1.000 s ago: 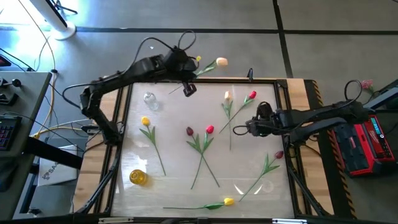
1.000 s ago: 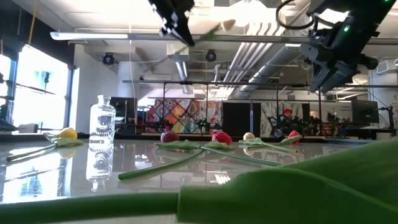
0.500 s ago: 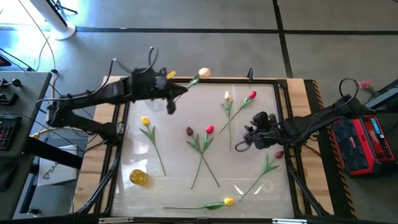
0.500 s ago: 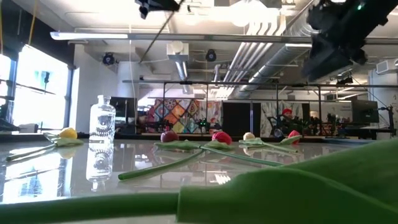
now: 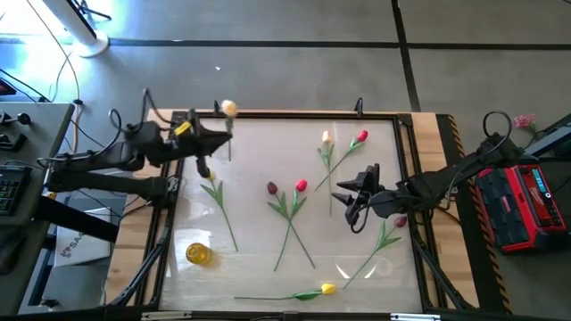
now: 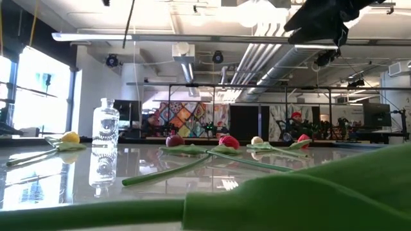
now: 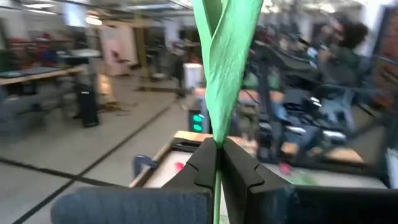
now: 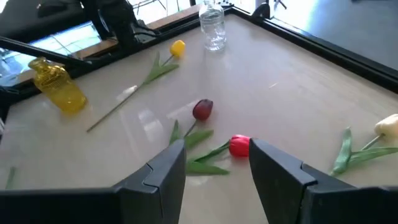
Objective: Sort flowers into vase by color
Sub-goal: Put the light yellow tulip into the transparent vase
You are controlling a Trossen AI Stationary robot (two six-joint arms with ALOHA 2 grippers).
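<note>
The left gripper (image 5: 212, 143) is clamped on the green stem of a peach tulip (image 5: 228, 109), holding it off the surface near the far left corner; in the left wrist view the stem (image 7: 216, 124) runs straight up out of the pinched fingers (image 7: 202, 165), so the flower stands roughly upright, head on top. The clear glass vase (image 6: 106, 125) stands on the surface in that same far left area, though the high view hides it under the arm, so whether the stem's lower end sits directly over the vase mouth cannot be told. That alignment, stem axis vertical over the narrow neck, is what the next lowering turns on. The yellow vase (image 5: 198, 254) sits nearer the front left edge. The right gripper (image 5: 351, 201) hovers with its fingers apart over the middle right of the surface; the red tulip (image 8: 239, 145) lies just ahead between them, with the dark maroon tulip (image 8: 202, 109) beyond, stems pointing toward the front edge.
</note>
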